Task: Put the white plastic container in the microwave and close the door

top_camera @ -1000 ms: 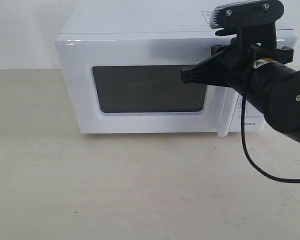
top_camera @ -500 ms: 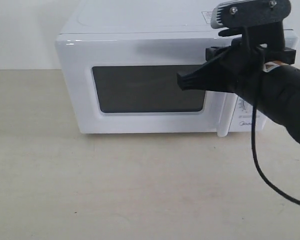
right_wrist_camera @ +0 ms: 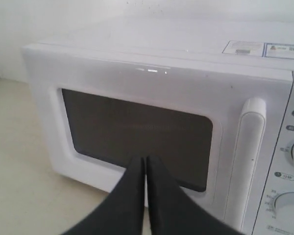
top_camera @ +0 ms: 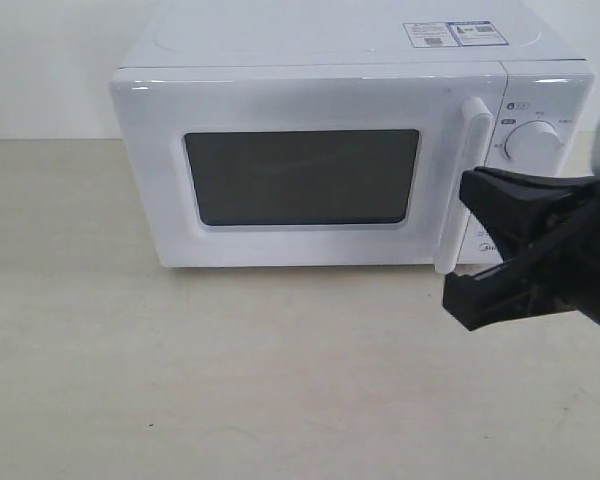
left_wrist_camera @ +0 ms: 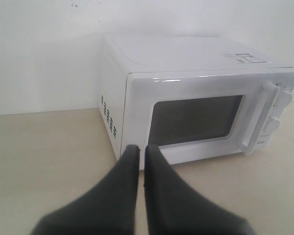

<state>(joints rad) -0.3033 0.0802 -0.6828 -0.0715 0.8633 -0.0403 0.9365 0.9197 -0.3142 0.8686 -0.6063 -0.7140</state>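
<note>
Pale beige tabletop (top_camera: 230,380) runs back to a plain white wall (top_camera: 40,60). The right gripper (right_wrist_camera: 144,164) has its two black fingers pressed together on nothing, in its wrist view. The left gripper (left_wrist_camera: 141,152) is likewise closed and empty.

Straight ahead of both grippers stands the microwave (top_camera: 310,90). The right gripper is the nearer one. In the exterior view it hangs as a large dark shape low in front of the control side, beside the lower end of the handle (top_camera: 462,180). The left gripper sits farther back, off the hinge side.

The microwave's long axis runs side to side across the exterior view. Its door (top_camera: 160,180) is shut flush and faces the camera. The handle is a tall white bar, long axis upright, just beside the upper knob (top_camera: 533,142).

The white plastic container shows in no view. The dark window (top_camera: 300,178) reveals nothing, so whether the container is inside cannot be told.
</note>
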